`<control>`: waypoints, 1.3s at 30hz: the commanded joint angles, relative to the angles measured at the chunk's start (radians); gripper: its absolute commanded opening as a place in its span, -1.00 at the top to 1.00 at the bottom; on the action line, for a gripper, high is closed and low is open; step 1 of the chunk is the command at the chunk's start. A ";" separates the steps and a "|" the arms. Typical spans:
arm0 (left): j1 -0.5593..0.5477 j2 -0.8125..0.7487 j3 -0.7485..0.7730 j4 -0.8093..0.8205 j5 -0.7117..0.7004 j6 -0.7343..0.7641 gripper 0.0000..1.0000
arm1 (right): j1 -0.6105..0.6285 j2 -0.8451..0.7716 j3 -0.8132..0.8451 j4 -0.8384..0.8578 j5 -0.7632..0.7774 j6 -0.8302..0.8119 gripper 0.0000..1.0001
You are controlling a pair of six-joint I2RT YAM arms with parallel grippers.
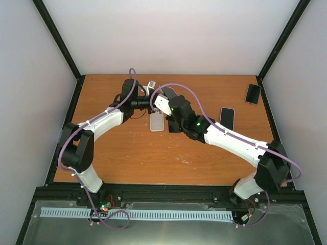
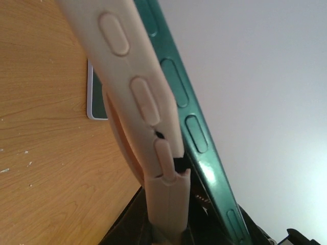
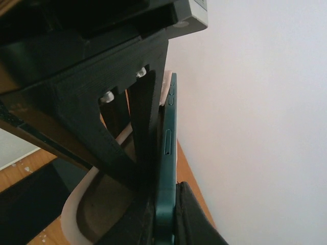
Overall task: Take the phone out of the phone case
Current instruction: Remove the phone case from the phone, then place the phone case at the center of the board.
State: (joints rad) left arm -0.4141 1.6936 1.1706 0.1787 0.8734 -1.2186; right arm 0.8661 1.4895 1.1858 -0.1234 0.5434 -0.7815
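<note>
Phone [image 2: 199,138], dark green, sits with its long edge lifted off the beige case [image 2: 138,102], held above the wooden table [image 1: 153,158] near its rear middle. Left gripper [image 2: 168,232] is clamped on the case; right gripper [image 3: 164,219] pinches the phone. White handset [image 1: 157,122] lies flat just beneath.

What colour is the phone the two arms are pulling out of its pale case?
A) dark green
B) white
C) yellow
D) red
A: the left wrist view shows the dark green phone partly out of the beige phone case.
</note>
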 commanded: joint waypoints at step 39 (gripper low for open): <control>0.287 -0.136 -0.064 -0.428 0.054 0.683 0.99 | -0.065 -0.138 0.144 -0.206 -0.086 0.230 0.94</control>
State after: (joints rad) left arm -0.1989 1.6161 1.1473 -0.1490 0.8085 -0.7017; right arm 0.8135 1.3918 1.3212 -0.3702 0.4553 -0.5747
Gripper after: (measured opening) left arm 0.101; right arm 0.082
